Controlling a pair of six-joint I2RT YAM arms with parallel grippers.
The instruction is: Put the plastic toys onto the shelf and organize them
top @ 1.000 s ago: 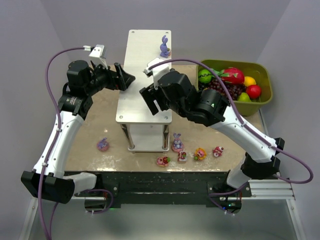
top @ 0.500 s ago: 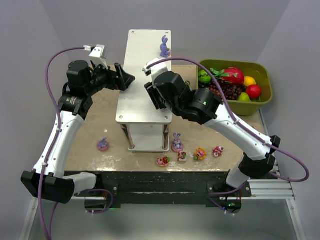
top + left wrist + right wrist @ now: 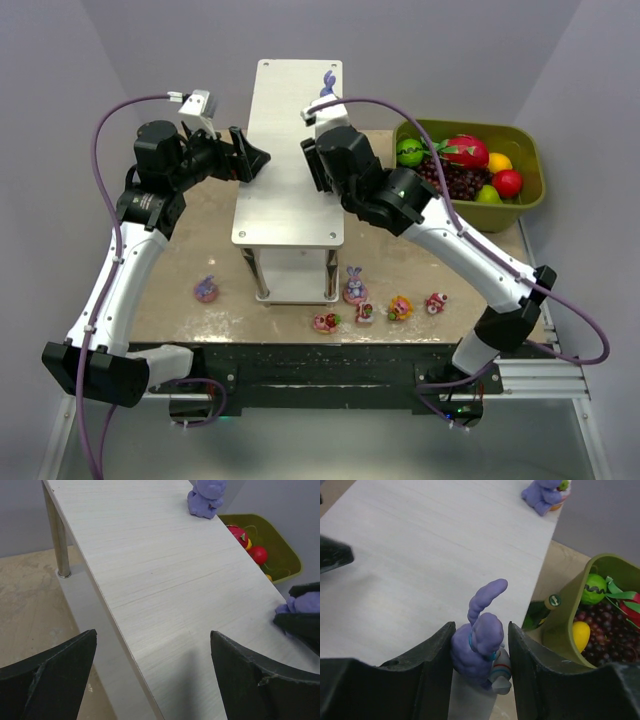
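Right gripper (image 3: pixel 480 652) clenched on a purple bunny (image 3: pixel 484 630), black fingers (image 3: pixel 432 660) pressing both flanks. Soft, rounded, matte body; one long ear sticking up and curling right; a small striped piece at its foot. Held at the right edge of the shelf (image 3: pixel 420 555), roughly midway along; contact with the board impossible to tell. Pale board, long and narrow, faint wood-like grain, thin metal legs beneath. Second purple bunny (image 3: pixel 545 492) standing at the far right corner, well apart from the held one. Left gripper (image 3: pixel 153 650) spread wide, grasping nothing, at the board's left edge. More small toys (image 3: pixel 400 307) on the tabletop (image 3: pixel 190 230) before the shelf. Olive-green bin (image 3: pixel 560 625) just right, full of glossy fruits (image 3: pixel 465 150).
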